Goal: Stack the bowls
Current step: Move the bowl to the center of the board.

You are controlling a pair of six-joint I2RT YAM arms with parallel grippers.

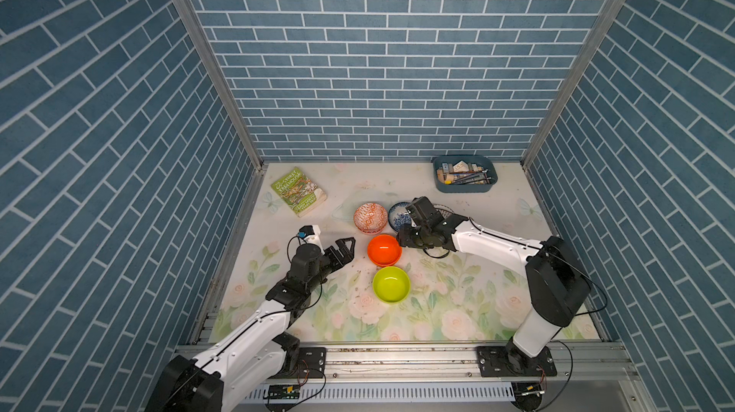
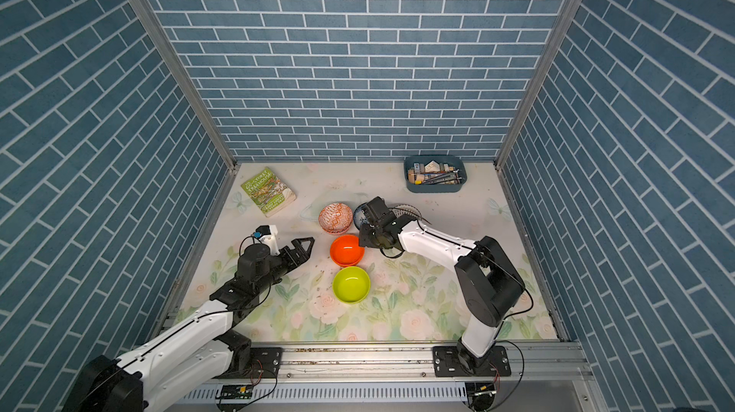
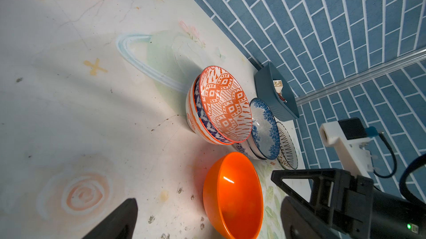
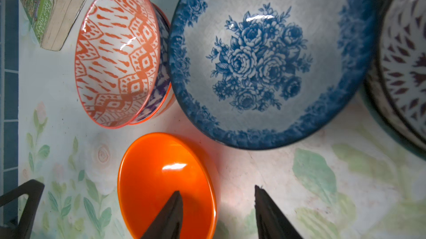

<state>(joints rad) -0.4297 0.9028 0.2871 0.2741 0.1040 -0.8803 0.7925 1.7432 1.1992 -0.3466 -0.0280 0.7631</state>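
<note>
Closest to the lens sits the lime-green bowl (image 1: 391, 284), alone on the bench (image 1: 477, 310). Just behind it is the plain orange bowl (image 1: 384, 249), and that is the one you are working on. Your right hand (image 4: 217, 190) hangs over its rim with the fingers spread apart — one above the bowl's hollow, one above bare bench outside the wall — pinching nothing. Your left hand (image 1: 349, 249) hovers just beside the same bowl on the opposite side, spread wide and empty.

Farther back, the orange-white patterned bowl (image 1: 370, 218) tops a small nested stack. The blue floral bowl (image 4: 265, 60) stands close against that stack, and a dark-flecked bowl (image 4: 405, 64) lies beyond it, nested in another.

So the step in hand looks like picking up the orange bowl. Next you'd want to lower until the rim sits between the fingers and close gently — the glossy wall may slip. Then lift straight up before carrying it to a stack.
</note>
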